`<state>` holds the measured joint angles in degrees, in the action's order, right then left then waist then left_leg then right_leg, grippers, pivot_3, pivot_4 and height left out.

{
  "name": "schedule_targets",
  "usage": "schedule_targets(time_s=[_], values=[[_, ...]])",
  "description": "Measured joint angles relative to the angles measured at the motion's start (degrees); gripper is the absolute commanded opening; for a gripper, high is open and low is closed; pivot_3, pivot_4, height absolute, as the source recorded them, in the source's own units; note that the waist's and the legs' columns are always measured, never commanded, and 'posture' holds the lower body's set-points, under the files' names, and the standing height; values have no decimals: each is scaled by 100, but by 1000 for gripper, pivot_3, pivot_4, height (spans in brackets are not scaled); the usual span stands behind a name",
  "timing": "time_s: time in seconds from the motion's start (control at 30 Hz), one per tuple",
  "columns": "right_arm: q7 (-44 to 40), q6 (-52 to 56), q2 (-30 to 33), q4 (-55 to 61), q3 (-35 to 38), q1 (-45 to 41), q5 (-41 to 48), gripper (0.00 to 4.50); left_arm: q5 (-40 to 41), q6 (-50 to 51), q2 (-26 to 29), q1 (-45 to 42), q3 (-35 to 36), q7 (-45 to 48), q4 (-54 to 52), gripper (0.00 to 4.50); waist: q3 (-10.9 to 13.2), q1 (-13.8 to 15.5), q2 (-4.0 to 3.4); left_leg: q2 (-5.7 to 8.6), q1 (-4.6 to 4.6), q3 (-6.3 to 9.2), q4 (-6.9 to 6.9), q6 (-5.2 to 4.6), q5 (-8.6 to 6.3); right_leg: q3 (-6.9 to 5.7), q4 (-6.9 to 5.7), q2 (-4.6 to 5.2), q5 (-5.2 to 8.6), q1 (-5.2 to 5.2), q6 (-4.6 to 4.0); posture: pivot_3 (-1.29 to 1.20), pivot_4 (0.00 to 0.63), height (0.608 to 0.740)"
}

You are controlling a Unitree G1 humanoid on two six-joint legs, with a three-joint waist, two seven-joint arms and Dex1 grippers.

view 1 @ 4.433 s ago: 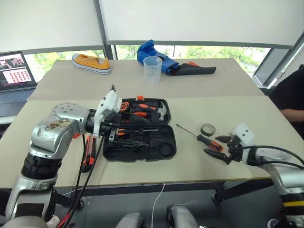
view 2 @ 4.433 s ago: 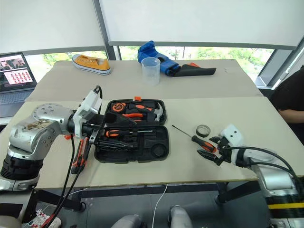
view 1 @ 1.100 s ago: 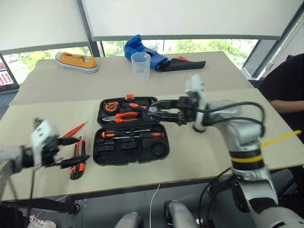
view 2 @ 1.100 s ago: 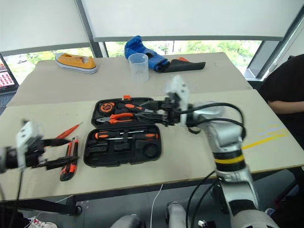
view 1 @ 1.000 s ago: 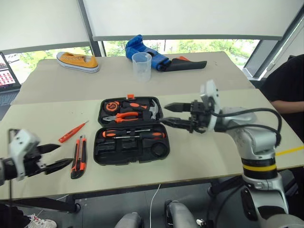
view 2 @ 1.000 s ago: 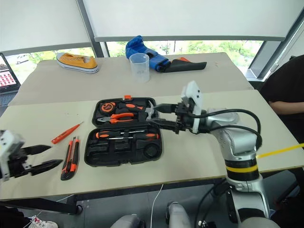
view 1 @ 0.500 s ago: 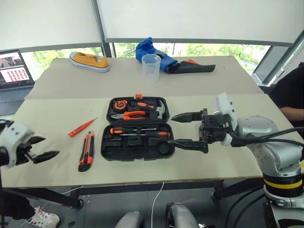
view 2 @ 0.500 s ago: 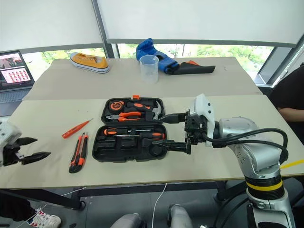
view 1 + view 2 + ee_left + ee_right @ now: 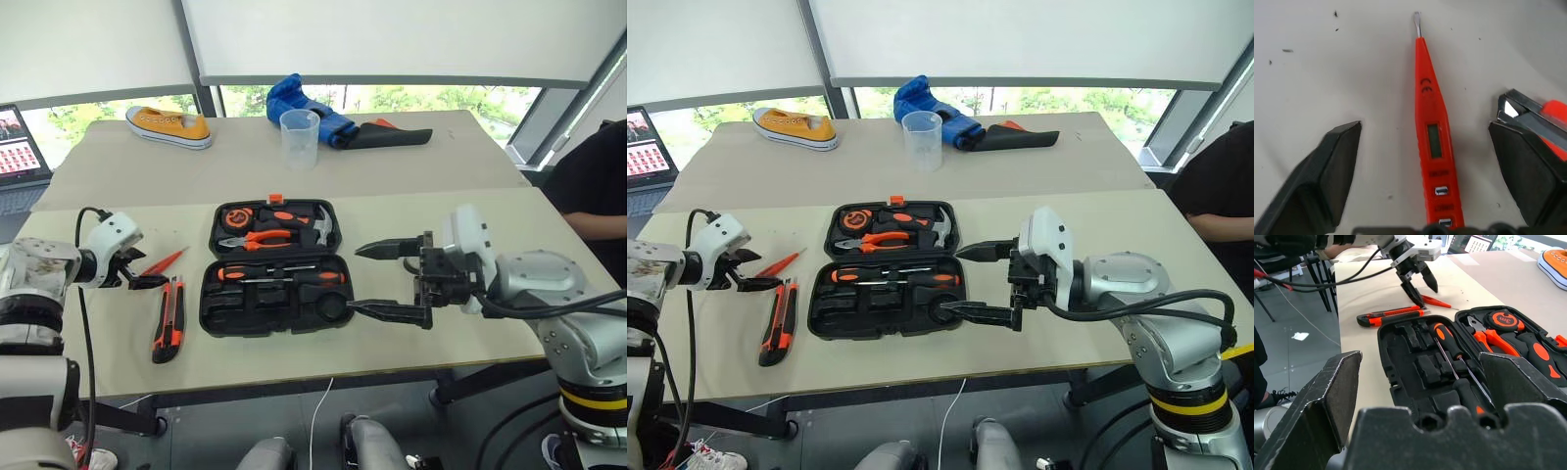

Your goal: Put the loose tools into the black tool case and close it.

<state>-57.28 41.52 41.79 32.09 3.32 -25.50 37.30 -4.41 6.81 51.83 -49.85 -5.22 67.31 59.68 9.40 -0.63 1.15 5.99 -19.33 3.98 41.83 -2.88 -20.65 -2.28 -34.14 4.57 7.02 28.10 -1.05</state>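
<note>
- black tool case [image 9: 276, 266] lies open mid-table; both screwdrivers [image 9: 279, 274] already seated in it; right gripper [image 9: 392, 281] hovers wide open and empty at its 3 o'clock
- utility knife [image 9: 167, 316] lies at the case's 9 o'clock, long axis 12-to-6
- tester screwdriver [image 9: 1431, 127] runs straight between the spread fingers of the empty left gripper [image 9: 137, 276], tip pointing away; left arm is clearly nearer, so I'd guess it grabs this one

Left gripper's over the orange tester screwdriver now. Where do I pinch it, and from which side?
Grip the tester screwdriver at its wide flat body near the display window, coming from above. It lies flat between the open left gripper fingers, its tip too thin to hold.
</note>
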Motion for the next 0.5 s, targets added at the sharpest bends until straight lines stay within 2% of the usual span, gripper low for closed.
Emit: schedule_targets(time_s=[0.17, 0.27, 0.5], values=[[16, 0, 161, 52, 7, 93, 19, 4500, -7, -335, -134, -106, 6, 82, 326, 1289, -1, 17, 1, -1, 5, 0, 8, -1, 1, 5, -1, 8, 0, -4, 0, 0, 150, 724], [8, 0, 246, 71, 28, 128, 121, 4500, -2, -432, -148, -121, 54, 72, 451, 454, -1, 22, 2, -2, 5, -1, 10, -1, 1, 7, -3, 8, 0, -4, 0, 0, 150, 724], [-175, 35, 702, 127, 233, 472, 463, 4500, 78, -824, 47, -182, 188, 354, 164, 446, -1, 47, 8, -4, -6, 0, 11, -3, -1, 1, -4, 5, 0, 2, 0, 0, 150, 724]])
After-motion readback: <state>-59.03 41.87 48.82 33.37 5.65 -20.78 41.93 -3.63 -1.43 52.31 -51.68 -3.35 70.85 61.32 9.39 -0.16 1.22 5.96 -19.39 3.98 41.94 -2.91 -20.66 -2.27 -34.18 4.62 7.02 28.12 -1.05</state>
